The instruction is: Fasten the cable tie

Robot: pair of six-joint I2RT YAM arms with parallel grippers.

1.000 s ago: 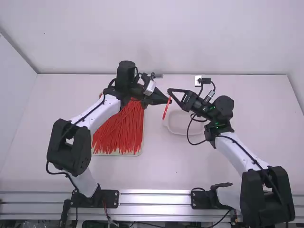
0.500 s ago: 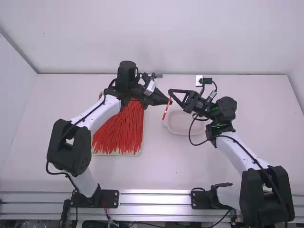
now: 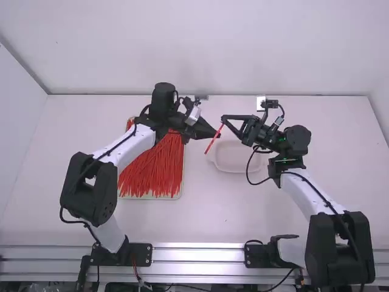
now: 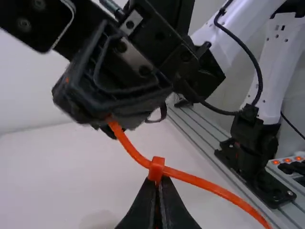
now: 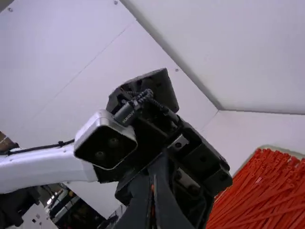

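A red cable tie (image 3: 212,141) hangs in the air between the two grippers, above the table's middle. My left gripper (image 3: 216,129) is shut on it at its square head (image 4: 156,168), and the loose tail (image 4: 214,188) trails away from there. My right gripper (image 3: 225,121) is close to the left one's tip and is shut on the strap (image 4: 125,141) just past the head. A thin orange sliver of the tie (image 5: 152,188) shows between the shut right fingertips (image 5: 146,202).
A pale tray (image 3: 176,196) left of the middle holds a big pile of red cable ties (image 3: 155,164), under the left arm. A white dish (image 3: 234,160) sits on the table below the grippers. The table's right side and front are open.
My right gripper has shifted a little to the right and the left one has barely moved, still joined at the tie. The tie's hanging tail has swung slightly.
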